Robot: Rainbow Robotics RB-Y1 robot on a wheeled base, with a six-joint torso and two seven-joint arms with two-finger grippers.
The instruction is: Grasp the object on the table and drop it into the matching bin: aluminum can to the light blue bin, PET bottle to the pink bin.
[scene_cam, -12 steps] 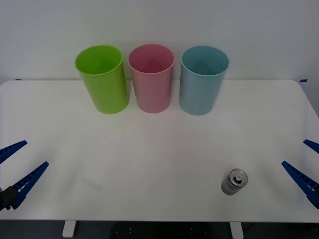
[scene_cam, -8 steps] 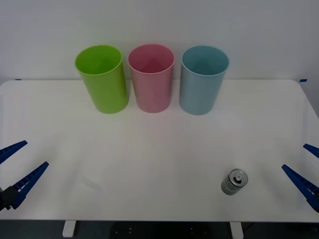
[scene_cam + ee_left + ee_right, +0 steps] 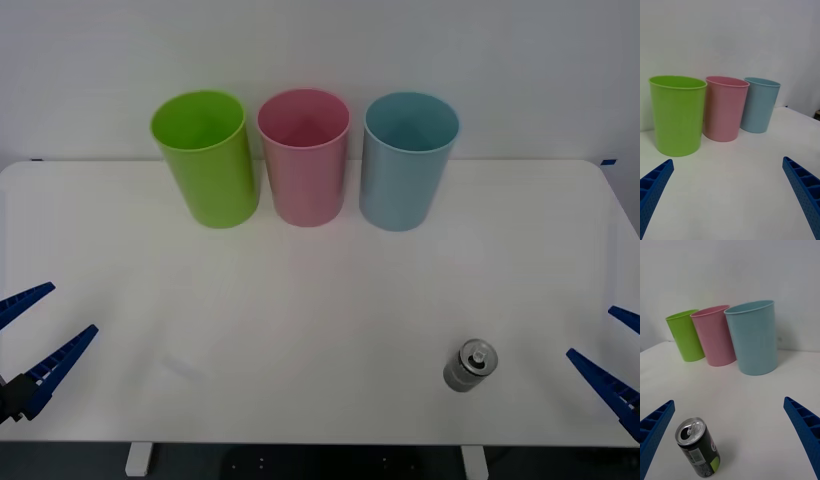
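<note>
A small silver-grey aluminum can (image 3: pixel 469 366) with a pull-tab top stands upright on the white table (image 3: pixel 320 290) near the front right; the right wrist view shows the can (image 3: pixel 697 452) close by. To the right of the can, my right gripper (image 3: pixel 618 362) is open and apart from it. My left gripper (image 3: pixel 28 340) is open at the table's front left edge. The light blue bin (image 3: pixel 408 160) stands at the back, right of the pink bin (image 3: pixel 304 155). Both the light blue bin (image 3: pixel 752 337) and the pink bin (image 3: pixel 714 335) appear beyond the can in the right wrist view.
A lime green bin (image 3: pixel 205 156) stands left of the pink one, forming a row along the back by the white wall. The left wrist view shows the lime green bin (image 3: pixel 676 114), the pink bin (image 3: pixel 724 108) and the light blue bin (image 3: pixel 760 104).
My right gripper has drifted slightly down and to the right at the picture's edge. The can, bins and left gripper have not moved.
</note>
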